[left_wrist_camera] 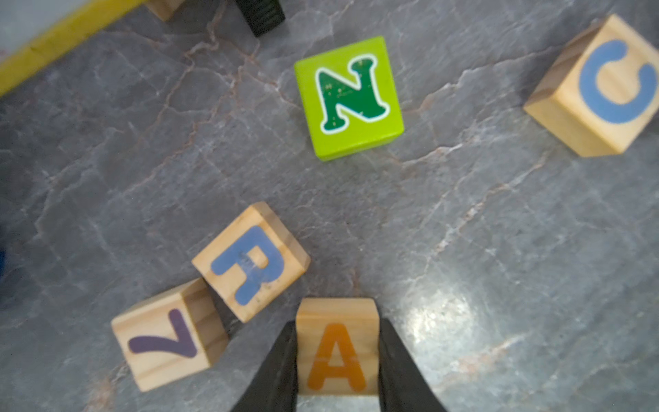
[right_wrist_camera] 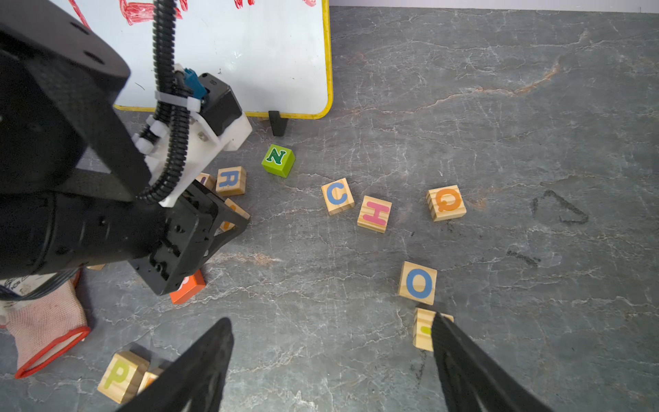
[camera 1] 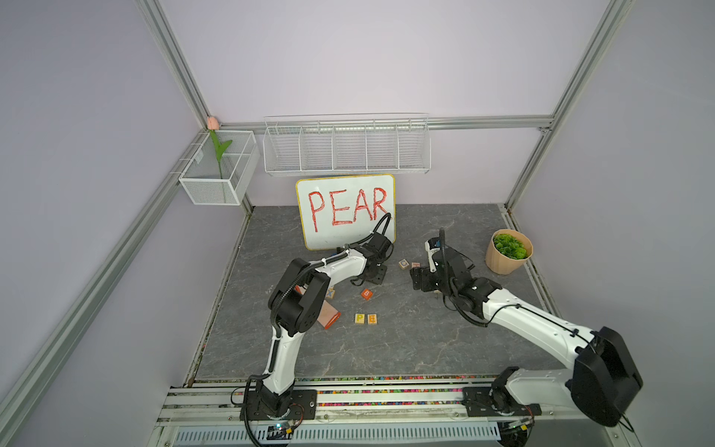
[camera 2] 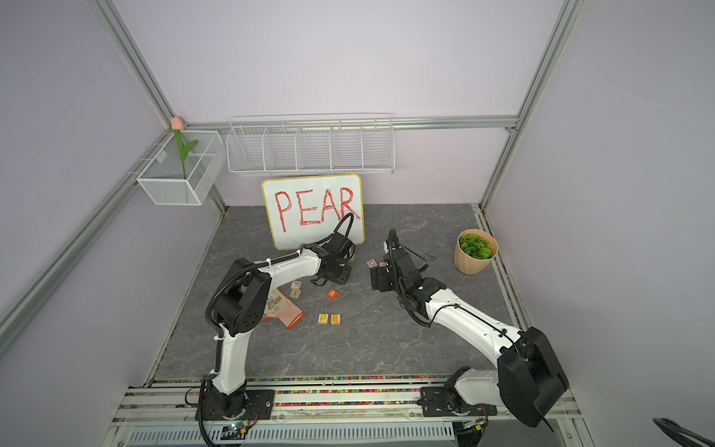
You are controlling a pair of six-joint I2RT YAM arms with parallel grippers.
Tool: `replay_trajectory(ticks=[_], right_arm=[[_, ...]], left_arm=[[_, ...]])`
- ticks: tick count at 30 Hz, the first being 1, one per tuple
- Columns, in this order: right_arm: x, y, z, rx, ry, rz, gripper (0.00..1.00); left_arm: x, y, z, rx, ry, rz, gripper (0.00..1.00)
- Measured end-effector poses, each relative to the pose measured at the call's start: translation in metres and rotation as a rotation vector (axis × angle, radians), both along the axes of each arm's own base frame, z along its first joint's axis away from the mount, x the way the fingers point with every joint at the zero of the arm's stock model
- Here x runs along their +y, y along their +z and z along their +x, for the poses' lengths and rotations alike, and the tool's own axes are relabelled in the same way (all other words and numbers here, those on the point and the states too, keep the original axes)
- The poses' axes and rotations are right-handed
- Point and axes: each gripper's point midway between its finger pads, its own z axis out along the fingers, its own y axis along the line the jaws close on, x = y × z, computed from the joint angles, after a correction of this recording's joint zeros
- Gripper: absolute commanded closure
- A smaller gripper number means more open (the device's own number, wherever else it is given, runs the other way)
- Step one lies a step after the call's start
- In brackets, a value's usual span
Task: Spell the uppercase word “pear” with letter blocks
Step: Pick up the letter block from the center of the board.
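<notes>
Left wrist view: our left claw [left_wrist_camera: 337, 321] is clamped on the A block [left_wrist_camera: 337, 347], pinching its two side faces so the letter stays facing up. We judge it belongs beside the E block [camera 1: 372, 318], which sits next to the P block [camera 1: 360, 318] on the tabletop [camera 1: 387, 348]. The R block [left_wrist_camera: 251, 262] lies close by. Our right claw [right_wrist_camera: 330, 326] hangs wide open, empty.

The pale-wood A block [left_wrist_camera: 337, 346] bears an orange letter, the R block [left_wrist_camera: 251, 262] a blue one; the desk [left_wrist_camera: 499, 232] is grey, marble-veined.
</notes>
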Motion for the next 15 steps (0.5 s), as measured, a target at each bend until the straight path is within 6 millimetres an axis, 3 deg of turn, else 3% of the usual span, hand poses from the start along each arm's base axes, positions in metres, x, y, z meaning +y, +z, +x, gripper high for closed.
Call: replay_trajectory(ticks=[8,15], right_arm=[[0.0,0.0,0.0,0.0,0.001,0.0,0.11],[-0.005,0.0,-0.009,-0.006,0.004,0.008,0.11]], left_arm=[[0.004,0.006,-0.003,0.001,0.048,0.004,0.74],[0.007,0.047,-0.027,0.0,0.131,-0.138,0.76]])
